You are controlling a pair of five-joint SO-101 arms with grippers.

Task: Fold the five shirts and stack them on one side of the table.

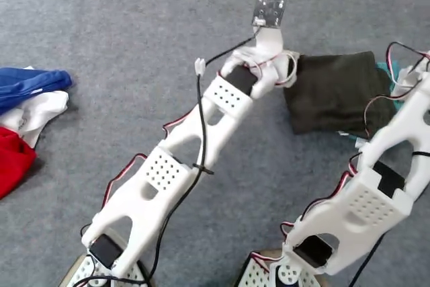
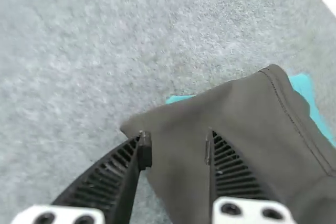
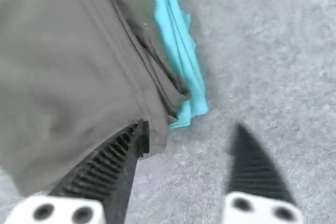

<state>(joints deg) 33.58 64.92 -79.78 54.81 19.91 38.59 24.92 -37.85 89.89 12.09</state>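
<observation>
I am holding my left pincer (image 2: 176, 150) spread over a corner of the dark shirt (image 1: 336, 92), which is lying on the teal shirt (image 3: 181, 45) at the worktop's (image 1: 134, 65) right side. My right pincer (image 3: 191, 135) is gaping at its other edge. It is limp, light cloth, I judge, so I am favouring a folded edge.

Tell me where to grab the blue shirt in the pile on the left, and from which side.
Grip the blue shirt at its rounded end, the one that juts toward the middle of the table, and come in from that open side. It seems to lie over the white shirt, so that end is free and would probably lift without dragging the red shirt.
</observation>
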